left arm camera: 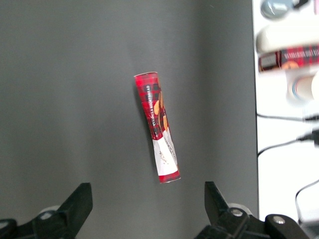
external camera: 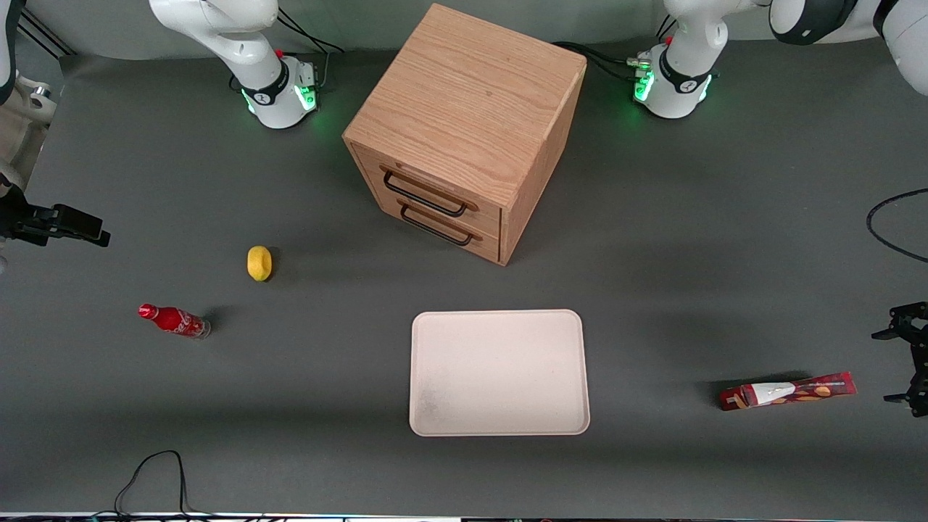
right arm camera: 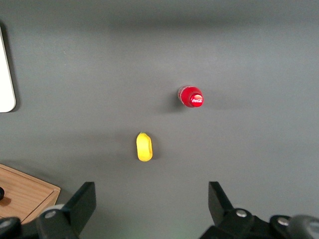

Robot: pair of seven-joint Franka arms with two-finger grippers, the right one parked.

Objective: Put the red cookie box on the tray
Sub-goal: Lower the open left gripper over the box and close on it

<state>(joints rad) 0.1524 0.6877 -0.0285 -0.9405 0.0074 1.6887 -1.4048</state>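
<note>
Red cookie box (external camera: 789,392) is lying flat on the gray counter (external camera: 652,290), well apart from the tray (external camera: 499,373) toward the working arm's end, about as near the front camera as the tray. We are seeing our gripper (external camera: 912,362) hovering just beside the box, farther out toward that same end; in the wrist view the gripper (left arm camera: 148,204) is showing its fingers (left arm camera: 77,201) spread wide with nothing between them and the box (left arm camera: 157,127) lying apart from them on the counter. Toward the parked arm's end from the tray, a small red soda bottle (external camera: 174,320) is lying, with a yellow lemon (external camera: 259,262) farther from the camera. Farther still than the tray, a wooden drawer cabinet (external camera: 464,130) is standing.
</note>
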